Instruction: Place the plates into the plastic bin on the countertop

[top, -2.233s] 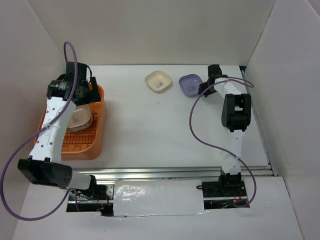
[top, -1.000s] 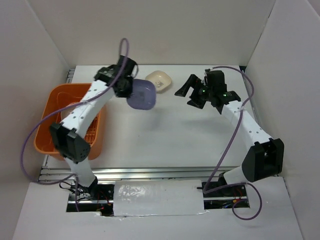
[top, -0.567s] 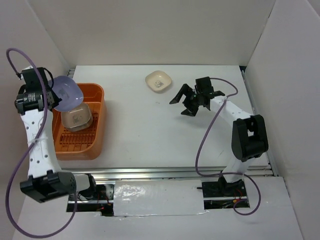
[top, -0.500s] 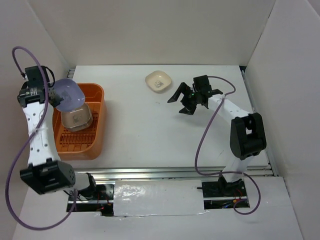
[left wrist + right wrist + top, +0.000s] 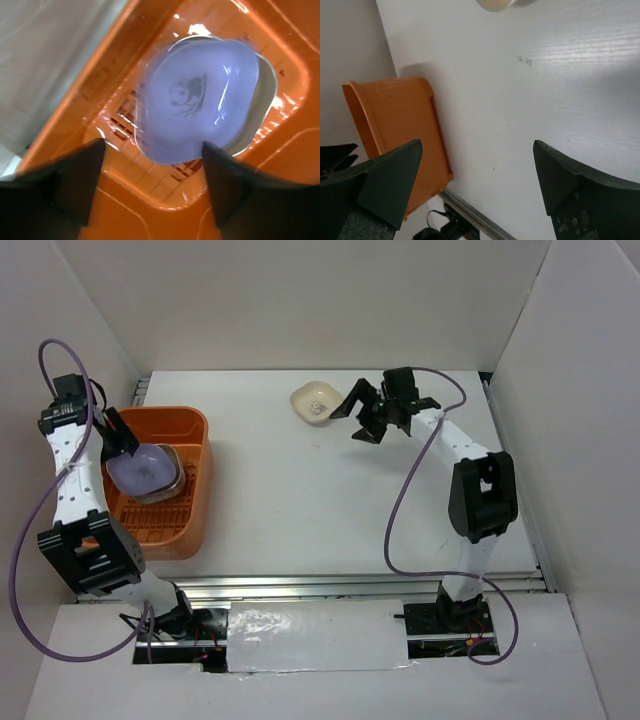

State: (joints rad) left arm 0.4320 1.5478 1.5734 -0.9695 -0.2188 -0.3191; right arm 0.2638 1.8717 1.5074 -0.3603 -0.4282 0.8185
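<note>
The orange plastic bin (image 5: 192,502) stands at the left of the white countertop (image 5: 330,500). A lavender plate (image 5: 140,468) lies in it on top of another plate. It looks blurred in the left wrist view (image 5: 200,100). My left gripper (image 5: 118,435) hovers over the bin's far left side, open, its fingers (image 5: 75,180) apart from the plate's rim. A cream plate (image 5: 317,402) sits on the countertop at the back. My right gripper (image 5: 352,420) stands open just right of it, holding nothing (image 5: 477,175).
White wall panels (image 5: 580,390) close in the countertop on three sides. A metal rail (image 5: 330,585) runs along the near edge. Purple cables (image 5: 400,510) loop off both arms. The right wrist view shows the bin (image 5: 395,135) far off and the cream plate's edge (image 5: 495,4).
My left gripper opened and let go of the lavender plate, which now lies on the other plate in the bin. My right gripper moved up and left toward the cream plate.
</note>
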